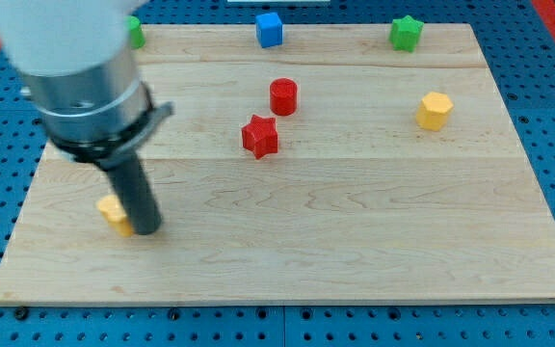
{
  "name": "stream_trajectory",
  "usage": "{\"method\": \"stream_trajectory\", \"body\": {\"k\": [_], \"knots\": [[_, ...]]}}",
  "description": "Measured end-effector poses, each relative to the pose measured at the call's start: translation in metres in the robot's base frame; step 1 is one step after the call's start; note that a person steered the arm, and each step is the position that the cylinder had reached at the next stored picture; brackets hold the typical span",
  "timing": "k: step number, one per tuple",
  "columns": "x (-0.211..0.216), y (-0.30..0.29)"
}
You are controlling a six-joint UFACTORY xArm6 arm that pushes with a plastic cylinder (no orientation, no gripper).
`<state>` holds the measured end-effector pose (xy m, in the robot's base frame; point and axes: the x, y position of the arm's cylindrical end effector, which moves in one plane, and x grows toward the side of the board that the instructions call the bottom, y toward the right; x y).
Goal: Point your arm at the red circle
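Observation:
The red circle [283,96] is a short red cylinder standing on the wooden board [355,222] a little above and left of centre. A red star [259,136] lies just below it and to its left, apart from it. My tip [146,229] rests on the board at the lower left, far left of and below the red circle. It stands right beside a yellow block [113,211], which the rod partly hides.
A blue cube [270,29] sits at the top edge near the middle. A green star [406,34] is at the top right. A yellow hexagon [434,110] is at the right. A green block [135,32] shows at the top left, partly hidden by the arm.

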<state>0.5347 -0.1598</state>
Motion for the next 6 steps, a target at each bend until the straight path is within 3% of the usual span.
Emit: {"method": "stream_trajectory", "body": {"k": [1, 2, 3, 6], "knots": [[-0.029, -0.005], [-0.031, -0.037], [-0.060, -0.026], [-0.117, 0.067]]}}
